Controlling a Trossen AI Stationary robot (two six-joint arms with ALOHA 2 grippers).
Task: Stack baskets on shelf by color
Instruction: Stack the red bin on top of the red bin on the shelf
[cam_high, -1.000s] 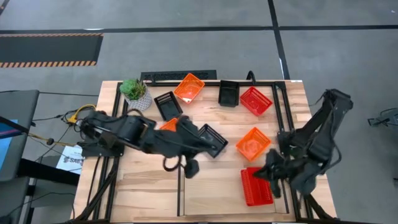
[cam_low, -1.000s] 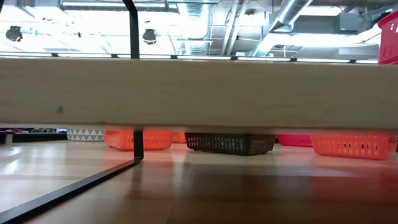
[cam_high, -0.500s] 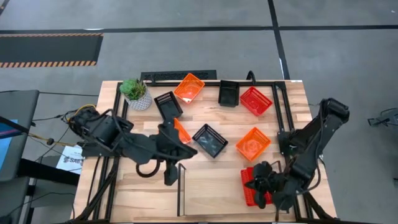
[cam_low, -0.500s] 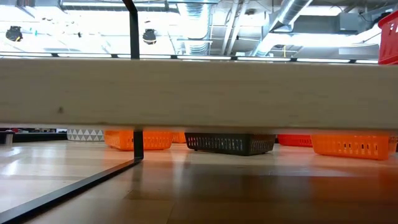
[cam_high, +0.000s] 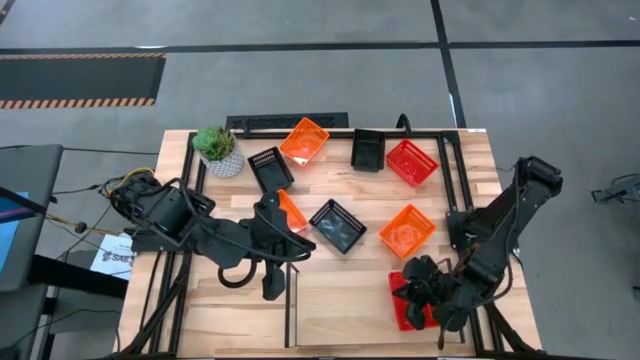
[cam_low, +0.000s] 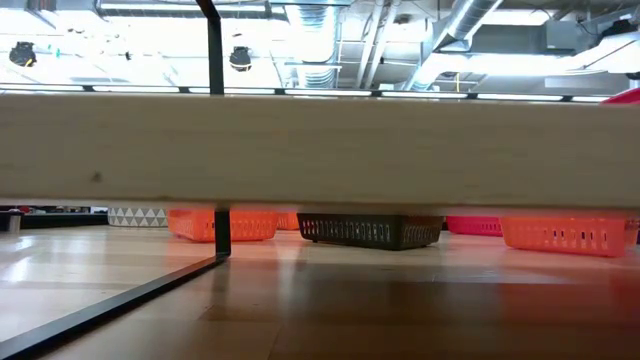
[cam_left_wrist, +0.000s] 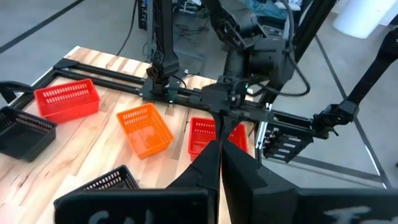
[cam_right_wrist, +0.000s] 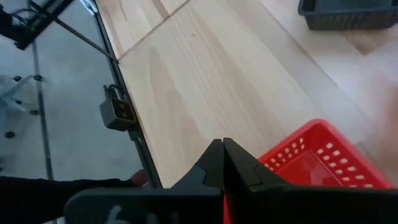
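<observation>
The red basket lies at the table's near right corner. The right claw pinches its rim, fingers closed. The left claw, closed and empty, hovers near the black basket mid-table.

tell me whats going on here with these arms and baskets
Two robot arms are sorting small baskets by color. The right gripper is closed on the rim of a red basket near the front right of the table. The left gripper is shut and empty, over bare wood near the front middle. The other baskets lie loose on the table: an orange one, a black one, another red one and more toward the back. No stack shows yet.
</observation>
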